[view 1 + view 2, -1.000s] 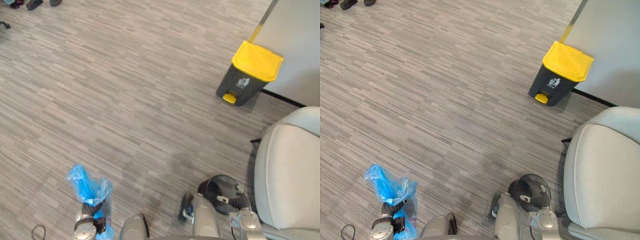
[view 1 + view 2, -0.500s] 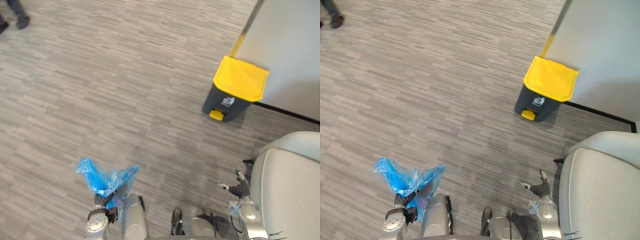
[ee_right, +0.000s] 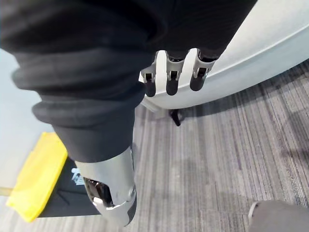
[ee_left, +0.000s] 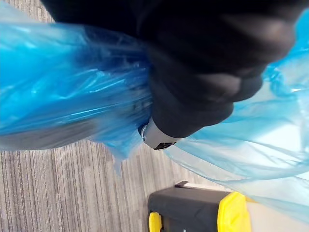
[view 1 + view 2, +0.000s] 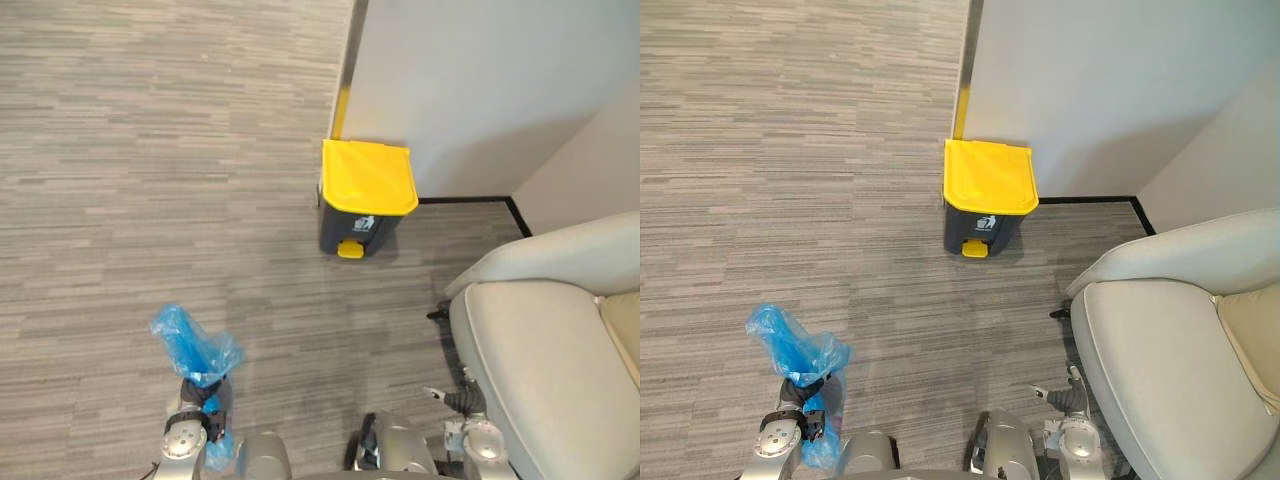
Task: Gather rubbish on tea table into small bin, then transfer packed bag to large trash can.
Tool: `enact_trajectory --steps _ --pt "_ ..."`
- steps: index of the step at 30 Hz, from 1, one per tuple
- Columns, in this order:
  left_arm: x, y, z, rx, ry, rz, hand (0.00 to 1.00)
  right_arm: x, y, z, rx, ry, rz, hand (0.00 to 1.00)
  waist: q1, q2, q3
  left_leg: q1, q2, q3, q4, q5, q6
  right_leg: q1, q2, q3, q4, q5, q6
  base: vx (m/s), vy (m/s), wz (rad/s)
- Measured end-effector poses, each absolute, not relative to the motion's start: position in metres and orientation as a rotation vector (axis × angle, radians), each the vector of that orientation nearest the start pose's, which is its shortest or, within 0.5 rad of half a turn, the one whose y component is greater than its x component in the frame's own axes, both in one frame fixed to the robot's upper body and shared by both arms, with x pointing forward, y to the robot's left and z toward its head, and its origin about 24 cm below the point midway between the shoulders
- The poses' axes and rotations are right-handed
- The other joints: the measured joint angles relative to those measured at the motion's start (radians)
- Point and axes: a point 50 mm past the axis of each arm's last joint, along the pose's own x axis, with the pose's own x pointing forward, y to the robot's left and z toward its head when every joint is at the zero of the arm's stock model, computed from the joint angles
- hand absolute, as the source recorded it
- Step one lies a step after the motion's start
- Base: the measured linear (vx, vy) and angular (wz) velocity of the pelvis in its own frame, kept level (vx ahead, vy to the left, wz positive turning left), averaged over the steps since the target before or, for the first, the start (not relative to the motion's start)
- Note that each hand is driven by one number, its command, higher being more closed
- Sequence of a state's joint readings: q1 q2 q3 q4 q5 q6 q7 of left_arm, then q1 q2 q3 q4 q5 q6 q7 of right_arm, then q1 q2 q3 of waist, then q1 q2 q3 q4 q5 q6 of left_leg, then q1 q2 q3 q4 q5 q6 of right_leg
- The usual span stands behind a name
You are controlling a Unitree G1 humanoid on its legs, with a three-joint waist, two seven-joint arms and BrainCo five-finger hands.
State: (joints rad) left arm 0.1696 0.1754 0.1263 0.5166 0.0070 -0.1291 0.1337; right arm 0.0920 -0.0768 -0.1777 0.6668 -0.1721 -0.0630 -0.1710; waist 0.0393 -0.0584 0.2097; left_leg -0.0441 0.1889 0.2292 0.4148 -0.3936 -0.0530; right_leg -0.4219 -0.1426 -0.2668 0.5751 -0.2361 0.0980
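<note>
The left hand (image 5: 193,398) is closed round the gathered neck of the blue bag (image 5: 188,340). The loose top of the bag flares up above the fingers and the filled part hangs below them. Gripping at the neck most likely keeps the rubbish shut inside and the weight hanging straight down while the bag is carried. In the left wrist view the plastic bunches tightly against the hand on both sides.

The trash can (image 5: 345,228) stands ahead of that hand and off to its right, well apart from it, with its back to the wall (image 5: 480,80). Its yellow lid (image 5: 368,178) is down, and the yellow pedal (image 5: 350,250) at its foot faces the robot. The lid must be raised before the bag can go in.

The right hand (image 3: 168,79) hangs low with its fingers straight and relaxed, holding nothing. A pale armchair (image 5: 540,350) sits just beside it on the outer side. This free hand could lift the lid.

The packing seems done. What remains is the walk across the floor (image 5: 150,150) and the drop into the can.
</note>
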Motion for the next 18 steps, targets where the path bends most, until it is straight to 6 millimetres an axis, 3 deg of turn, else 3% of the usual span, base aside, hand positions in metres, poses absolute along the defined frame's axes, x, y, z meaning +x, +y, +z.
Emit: enact_trajectory --steps 1,2,3,4,5,6,7,8,9,10,11,12,14,15,16,18 --pt "0.165 0.242 -0.084 0.189 0.548 0.324 1.00 0.166 -0.222 -0.107 -0.250 0.697 -0.311 0.00 -0.001 0.004 0.006 0.036 0.001 0.000 -0.028 0.003 -0.005 -0.006 0.011 -0.010 -0.099 0.049 -0.015 0.60 -0.150 0.26" --pt "0.163 0.245 -0.087 0.191 0.566 0.333 1.00 0.165 -0.226 -0.110 -0.259 0.716 -0.312 0.00 -0.006 0.005 0.012 0.099 0.002 -0.015 -0.075 0.010 -0.028 0.000 0.040 -0.001 -0.213 0.209 -0.053 0.76 -0.193 0.29" --pt "0.163 0.244 -0.089 0.178 0.575 0.340 1.00 0.165 -0.231 -0.109 -0.275 0.720 -0.316 0.00 -0.011 0.024 0.003 0.117 0.024 -0.057 -0.075 0.016 -0.041 0.024 0.061 -0.012 -0.206 0.243 -0.102 0.77 -0.179 0.20" --pt "0.163 0.243 -0.088 0.176 0.572 0.340 1.00 0.170 -0.233 -0.107 -0.278 0.710 -0.317 0.00 -0.002 0.033 0.002 0.110 0.034 -0.075 -0.063 0.041 -0.066 0.013 0.067 -0.012 -0.182 0.228 -0.110 0.62 -0.172 0.17" --pt "0.168 0.241 -0.087 0.168 0.560 0.335 1.00 0.176 -0.237 -0.103 -0.285 0.689 -0.327 0.00 -0.004 0.036 0.009 0.096 0.030 -0.123 -0.013 0.112 -0.094 0.001 0.049 -0.019 -0.103 0.169 -0.116 0.58 -0.188 0.18" --pt "0.170 0.235 -0.088 0.148 0.555 0.334 1.00 0.176 -0.241 -0.101 -0.298 0.687 -0.330 0.00 -0.017 0.039 0.030 0.072 0.022 -0.154 0.105 0.192 -0.077 0.015 0.026 -0.053 -0.013 0.136 -0.137 0.57 -0.253 0.35" --pt "0.168 0.231 -0.090 0.135 0.562 0.333 1.00 0.174 -0.243 -0.102 -0.302 0.692 -0.331 0.00 -0.019 0.044 0.038 0.031 0.034 -0.159 0.238 0.271 -0.053 0.037 0.028 -0.070 0.000 0.107 -0.133 0.46 -0.253 0.28" --pt "0.161 0.230 -0.092 0.132 0.574 0.334 1.00 0.172 -0.238 -0.103 -0.291 0.694 -0.328 0.00 -0.011 0.046 0.034 -0.059 0.080 -0.154 0.454 0.281 -0.043 0.163 0.062 -0.072 -0.144 0.073 -0.133 0.47 -0.239 -0.17" --pt "0.162 0.228 -0.092 0.123 0.571 0.333 1.00 0.173 -0.238 -0.103 -0.284 0.693 -0.334 0.00 0.016 0.065 0.039 -0.144 0.123 -0.151 0.608 0.206 -0.045 0.224 0.109 -0.061 -0.203 0.057 -0.134 0.57 -0.185 -0.46" --pt "0.165 0.227 -0.091 0.121 0.562 0.330 1.00 0.177 -0.235 -0.102 -0.276 0.680 -0.330 0.00 0.033 0.067 0.039 -0.213 0.123 -0.149 0.652 0.171 -0.047 0.256 0.119 -0.057 -0.227 0.056 -0.135 0.53 -0.107 -0.48" --pt "0.165 0.227 -0.091 0.121 0.562 0.330 1.00 0.177 -0.235 -0.102 -0.276 0.680 -0.330 0.00 0.033 0.067 0.039 -0.213 0.123 -0.149 0.652 0.171 -0.047 0.256 0.119 -0.057 -0.227 0.056 -0.135 0.50 -0.053 -0.15" --pt "0.171 0.227 -0.086 0.122 0.536 0.327 1.00 0.183 -0.226 -0.100 -0.242 0.661 -0.325 0.00 0.038 0.028 0.061 -0.331 0.092 -0.104 0.572 0.122 -0.024 0.351 0.119 -0.058 -0.292 0.057 -0.135 0.48 -0.015 -0.01" --pt "0.173 0.226 -0.086 0.121 0.532 0.323 1.00 0.184 -0.224 -0.100 -0.235 0.656 -0.327 0.00 0.048 0.013 0.066 -0.374 0.062 -0.076 0.422 0.115 -0.015 0.404 0.117 -0.058 -0.324 0.055 -0.132 0.47 0.053 -0.15" --pt "0.176 0.225 -0.084 0.118 0.524 0.322 1.00 0.183 -0.227 -0.100 -0.233 0.656 -0.351 0.00 0.058 0.009 0.067 -0.373 0.019 -0.054 0.177 0.166 -0.007 0.438 0.106 -0.060 -0.323 0.033 -0.096 0.47 0.145 -0.26" --pt "0.173 0.224 -0.086 0.111 0.530 0.323 1.00 0.179 -0.234 -0.098 -0.233 0.654 -0.386 0.00 0.060 0.036 0.059 -0.363 0.004 -0.059 0.015 0.357 0.079 0.455 0.130 -0.057 -0.310 0.003 -0.058 0.44 0.149 -0.21" --pt "0.179 0.232 -0.081 0.135 0.512 0.330 1.00 0.177 -0.226 -0.102 -0.201 0.666 -0.392 0.00 0.059 -0.021 0.052 -0.351 -0.033 -0.038 0.026 0.337 0.085 0.451 0.079 -0.034 -0.294 -0.013 -0.039 0.40 0.098 0.13"
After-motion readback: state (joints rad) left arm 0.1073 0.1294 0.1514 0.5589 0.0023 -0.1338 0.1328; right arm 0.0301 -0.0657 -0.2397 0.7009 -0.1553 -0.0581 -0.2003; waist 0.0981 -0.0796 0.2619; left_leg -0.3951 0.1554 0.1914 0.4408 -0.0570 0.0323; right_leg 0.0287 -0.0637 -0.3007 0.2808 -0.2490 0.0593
